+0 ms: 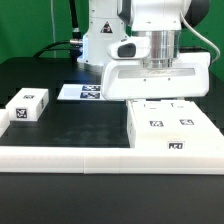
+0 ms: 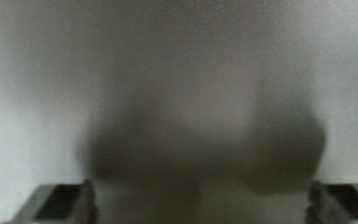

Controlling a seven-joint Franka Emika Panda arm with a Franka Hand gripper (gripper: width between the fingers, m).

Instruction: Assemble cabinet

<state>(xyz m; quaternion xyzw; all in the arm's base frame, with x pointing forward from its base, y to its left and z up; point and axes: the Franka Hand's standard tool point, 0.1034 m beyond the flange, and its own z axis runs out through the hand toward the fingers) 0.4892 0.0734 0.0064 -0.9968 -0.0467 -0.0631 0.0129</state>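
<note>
White rail (image 1: 60, 158) in front, black table (image 1: 80, 122), cabinet (image 1: 172, 125) under pincer (image 1: 160, 97), its opening unclear, green backdrop (image 1: 30, 25)

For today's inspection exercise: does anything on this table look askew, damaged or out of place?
Nothing looks damaged or spilled. Only the small tagged block lies alone, square with the rail, apart from the cabinet box.
</note>
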